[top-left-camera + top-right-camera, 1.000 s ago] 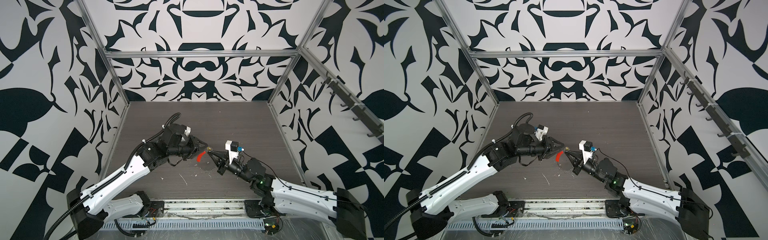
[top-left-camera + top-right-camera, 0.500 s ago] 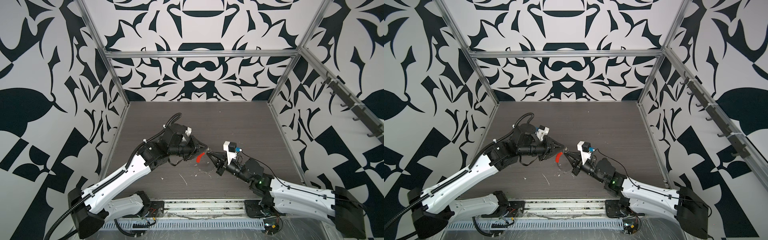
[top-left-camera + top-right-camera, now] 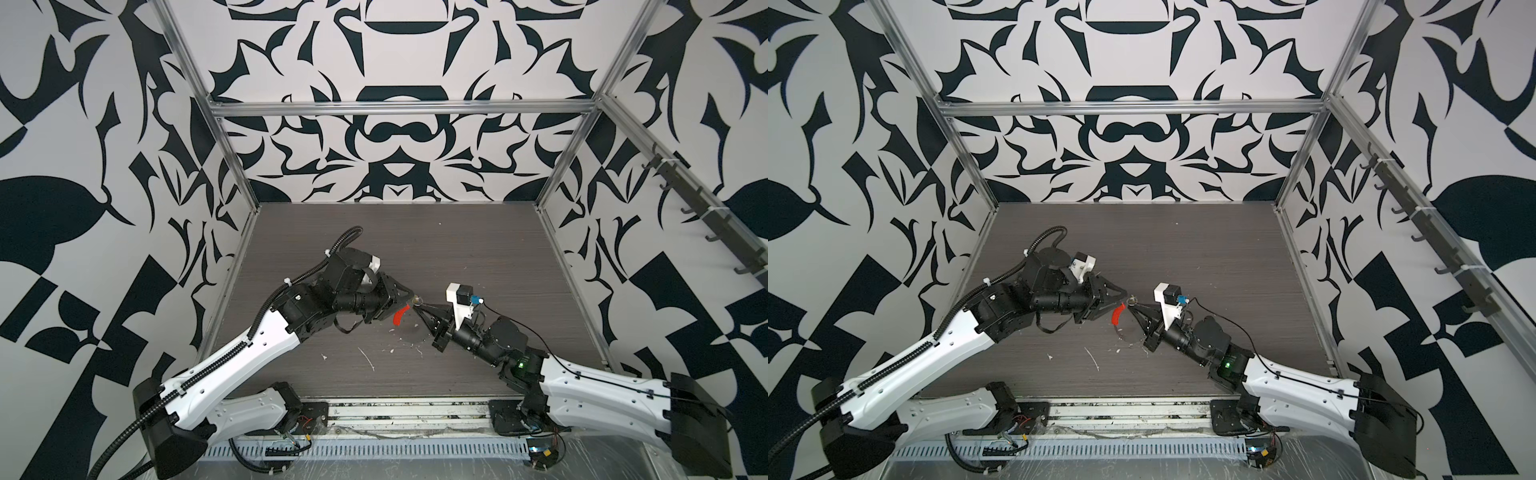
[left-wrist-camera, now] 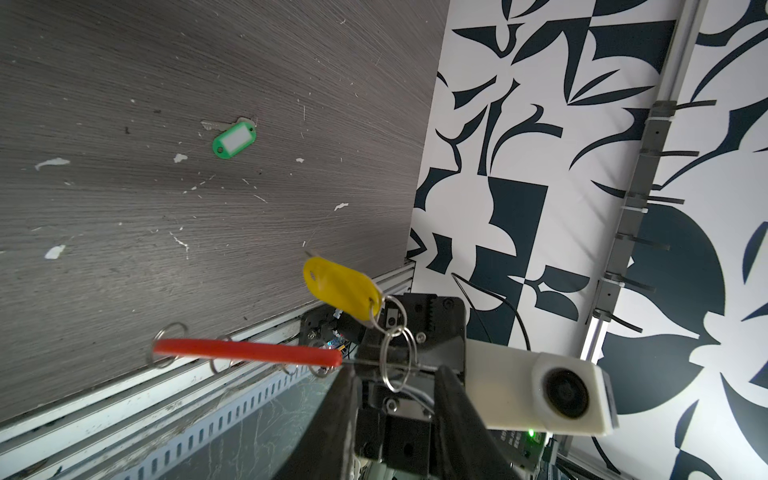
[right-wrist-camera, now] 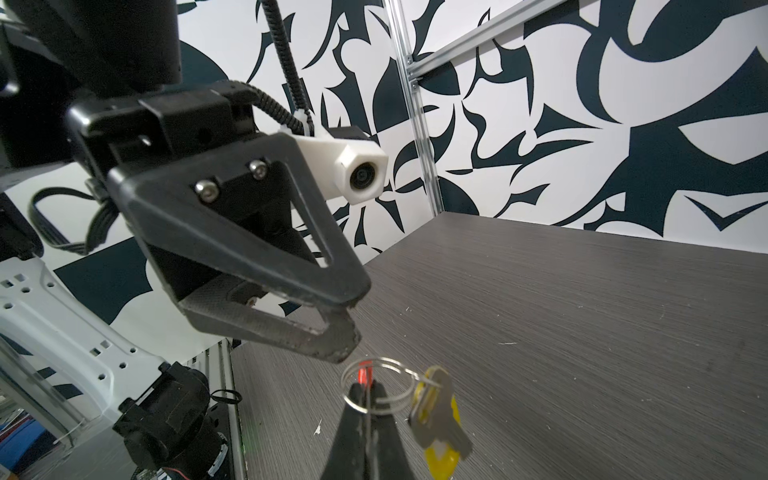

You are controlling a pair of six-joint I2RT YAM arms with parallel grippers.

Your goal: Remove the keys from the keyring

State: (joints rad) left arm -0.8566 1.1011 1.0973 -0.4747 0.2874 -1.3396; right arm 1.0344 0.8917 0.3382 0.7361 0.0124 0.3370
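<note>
Both arms meet well above the middle of the table, tips almost nose to nose, apparently so one can anchor while the other works. The right gripper (image 5: 365, 388) is pinched closed on the bare wire of the keyring (image 4: 245, 353) right next to its red sleeve, holding the loop up off the table so the hanging parts swing free and reachable. The left gripper (image 4: 395, 370) has its jaws apart, straddling the small split ring (image 4: 382, 360) without visibly squeezing it; my read is it is lining up to slide that ring off the wire. The yellow-tag key (image 5: 440, 419) dangles from the split ring just beside the right fingertips, so it is on the keyring. The green-tag key (image 4: 233, 141) lies flat on the table, well apart from the loop and already off, so roughly half done by my judgement. Spare little clips (image 4: 168, 338) sit along the sleeve, empty. The room is a boxed cell: black-and-white patterned walls (image 3: 399, 137), an aluminium frame (image 3: 399, 109), a hook rail (image 3: 706, 216) on one side wall. The table (image 3: 415, 241) is dark grey woodgrain, scuffed, with white paint flecks (image 3: 368, 357) near the front.
</note>
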